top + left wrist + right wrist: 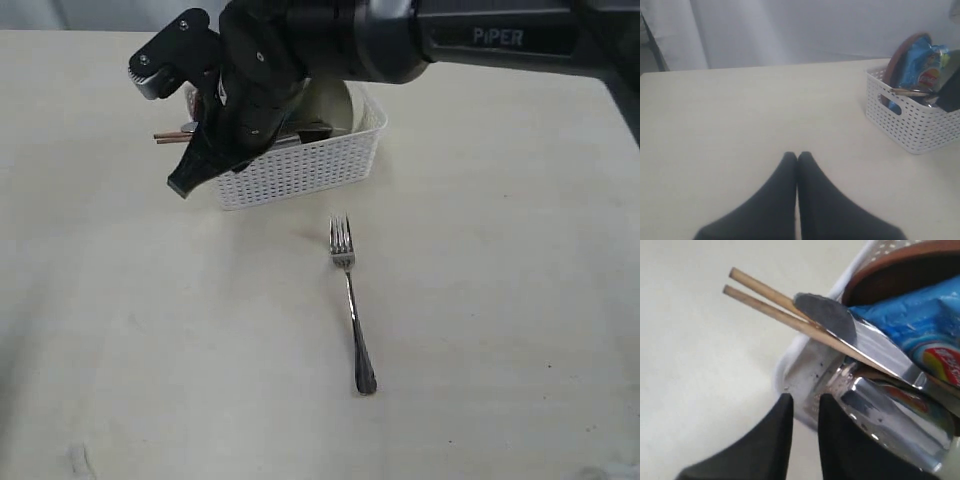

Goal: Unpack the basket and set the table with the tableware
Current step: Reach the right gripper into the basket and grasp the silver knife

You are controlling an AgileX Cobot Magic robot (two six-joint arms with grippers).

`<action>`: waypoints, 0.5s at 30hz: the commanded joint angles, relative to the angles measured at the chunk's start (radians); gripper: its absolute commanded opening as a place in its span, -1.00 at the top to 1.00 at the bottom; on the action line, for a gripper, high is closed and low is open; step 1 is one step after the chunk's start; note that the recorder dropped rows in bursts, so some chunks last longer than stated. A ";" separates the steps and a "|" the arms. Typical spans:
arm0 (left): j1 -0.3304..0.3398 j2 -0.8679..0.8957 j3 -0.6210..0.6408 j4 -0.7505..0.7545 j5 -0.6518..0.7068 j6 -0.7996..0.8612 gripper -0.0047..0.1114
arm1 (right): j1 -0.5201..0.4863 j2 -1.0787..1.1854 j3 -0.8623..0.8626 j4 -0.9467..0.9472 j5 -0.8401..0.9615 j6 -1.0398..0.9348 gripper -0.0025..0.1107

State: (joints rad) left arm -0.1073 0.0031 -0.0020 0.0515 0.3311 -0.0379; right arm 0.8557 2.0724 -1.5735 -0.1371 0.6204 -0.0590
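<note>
To fetch more tableware, the right claw [805,399] dips at the rim of the basket [300,170] beside the chopsticks [765,306]; I cannot tell if it grips. The left claw [797,157] sits clenched, empty.

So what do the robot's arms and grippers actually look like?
The right arm in the exterior view is glossy black with rounded joints, grey "PiPER" lettering on one link and a silver-grey block near the wrist. The left gripper and right gripper each have two matte black, tapering fingers.
</note>
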 commanded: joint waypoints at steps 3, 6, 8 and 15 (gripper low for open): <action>-0.007 -0.003 0.002 -0.002 -0.012 0.001 0.92 | -0.003 0.041 0.005 0.035 -0.152 0.079 0.64; -0.007 -0.003 0.002 -0.002 -0.012 0.001 0.92 | -0.003 0.041 -0.032 0.035 -0.132 0.081 0.64; -0.007 -0.003 0.002 -0.002 -0.012 0.001 0.92 | -0.003 0.039 -0.075 0.028 -0.078 0.081 0.64; -0.007 -0.003 0.002 -0.002 -0.012 0.001 0.92 | -0.005 0.037 -0.223 -0.042 0.062 0.059 0.54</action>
State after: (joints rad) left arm -0.1073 0.0031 -0.0020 0.0515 0.3311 -0.0379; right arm 0.8563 2.1160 -1.7546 -0.1416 0.6376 0.0089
